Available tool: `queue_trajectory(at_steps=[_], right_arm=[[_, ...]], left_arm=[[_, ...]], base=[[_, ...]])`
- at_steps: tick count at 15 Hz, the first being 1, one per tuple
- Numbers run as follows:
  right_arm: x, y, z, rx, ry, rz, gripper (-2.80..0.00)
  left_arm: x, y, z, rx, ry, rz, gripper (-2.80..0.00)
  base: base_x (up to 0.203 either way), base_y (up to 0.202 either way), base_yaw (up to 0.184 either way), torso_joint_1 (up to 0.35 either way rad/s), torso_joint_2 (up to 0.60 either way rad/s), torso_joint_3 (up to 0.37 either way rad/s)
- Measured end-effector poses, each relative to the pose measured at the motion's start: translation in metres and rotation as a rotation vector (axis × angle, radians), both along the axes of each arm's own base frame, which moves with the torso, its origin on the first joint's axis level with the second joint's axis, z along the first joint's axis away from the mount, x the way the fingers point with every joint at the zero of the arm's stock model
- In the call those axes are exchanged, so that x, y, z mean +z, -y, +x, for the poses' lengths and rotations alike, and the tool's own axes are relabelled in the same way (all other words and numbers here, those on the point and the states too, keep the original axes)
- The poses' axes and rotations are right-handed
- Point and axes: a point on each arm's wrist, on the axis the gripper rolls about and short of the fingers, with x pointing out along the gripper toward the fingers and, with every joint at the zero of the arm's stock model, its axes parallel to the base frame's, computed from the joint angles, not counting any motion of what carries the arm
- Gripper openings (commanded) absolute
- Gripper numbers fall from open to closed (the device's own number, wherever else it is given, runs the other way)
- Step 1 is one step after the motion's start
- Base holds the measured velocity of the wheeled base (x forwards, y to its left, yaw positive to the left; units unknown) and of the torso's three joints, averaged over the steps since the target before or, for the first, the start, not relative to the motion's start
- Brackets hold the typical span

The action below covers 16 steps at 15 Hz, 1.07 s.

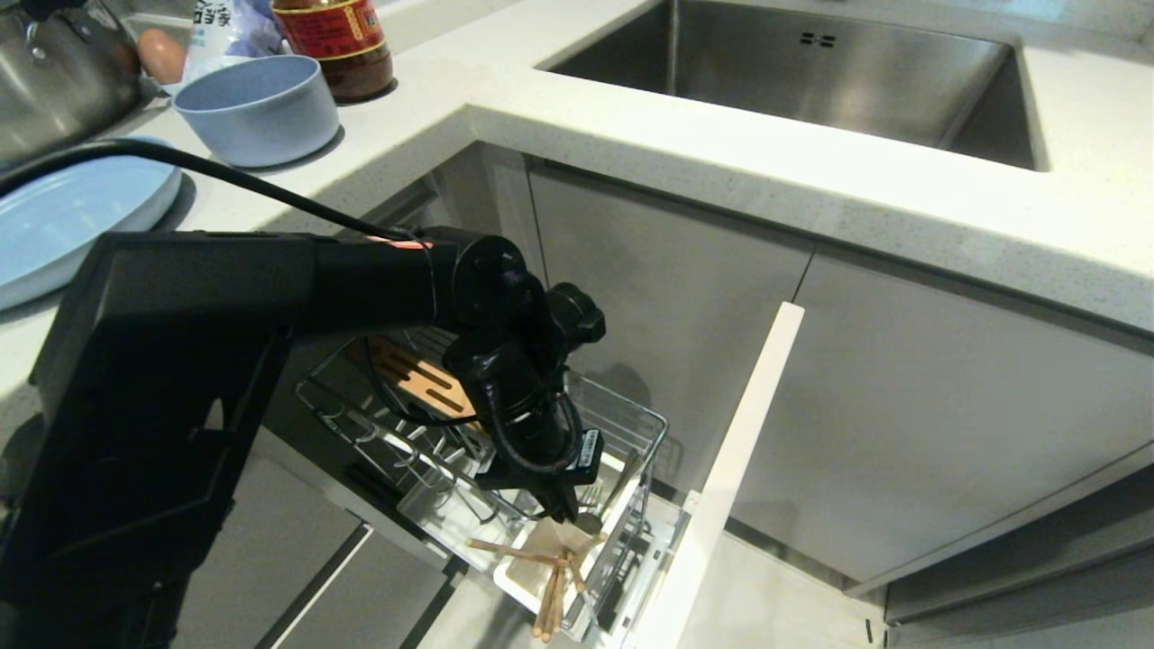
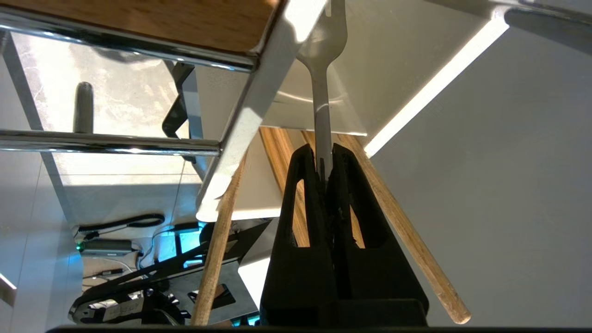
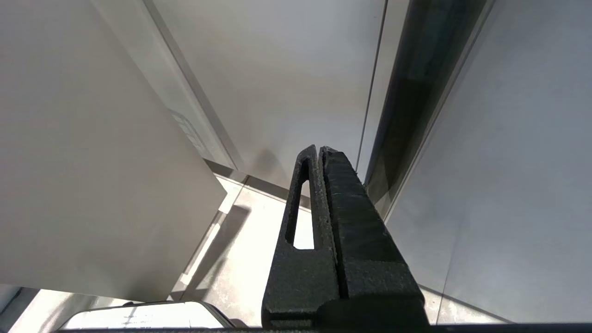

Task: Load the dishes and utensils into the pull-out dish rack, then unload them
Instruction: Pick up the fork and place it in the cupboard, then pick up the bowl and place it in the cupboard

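Your left tool (image 1: 566, 516) reaches down over the front end of the pull-out dish rack (image 1: 645, 424), which stands drawn out from under the pale stone surface (image 1: 775, 171). The wrist view shows its jaws pinched tight on the thin handle of the silver fork (image 2: 322, 88), whose tined head points away from the tool, toward the white utensil cup (image 2: 259, 92). The light wooden chopsticks (image 1: 552, 586) stick out of that cup at loose angles, and two of them lie just beside the black fingers (image 2: 303, 203) in the wrist view. Behind your arm, the rack's slotted wooden strip (image 1: 419, 374) and chrome plate prongs show. The narrow white cabinet front (image 1: 739, 451) fixed to the rack stands at its outer end. Up on the surface, at your left, sit the pale blue plate (image 1: 63, 216) and, beyond it, the matching pale blue bowl (image 1: 259, 108), well apart from the rack. Near the bowl stand a brown sauce jar (image 1: 338, 41), a steel pot (image 1: 54, 72) and an egg (image 1: 162, 54). The steel sink (image 1: 811, 81) lies farther right. Your right tool (image 3: 321, 155) hangs beside grey cabinet panels with its jaws pressed together, holding nothing.
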Motion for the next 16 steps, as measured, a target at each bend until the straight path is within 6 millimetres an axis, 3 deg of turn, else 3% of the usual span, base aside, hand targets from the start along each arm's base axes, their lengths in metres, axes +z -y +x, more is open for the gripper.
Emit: queue_trajectory(at_steps=[10, 16], right_arm=[[0.0, 0.0, 0.0, 0.0, 0.0, 0.0, -2.8], [0.0, 0.0, 0.0, 0.0, 0.0, 0.0, -2.8]], left_arm=[[0.006, -0.002, -0.003, 0.002, 0.009, -0.009, 0.0], [0.048, -0.016, -0.023, 0.006, 0.092, -0.072, 0.0]], base=[[0.0, 0.0, 0.0, 0.0, 0.0, 0.0], [0.0, 0.0, 0.0, 0.0, 0.0, 0.0]])
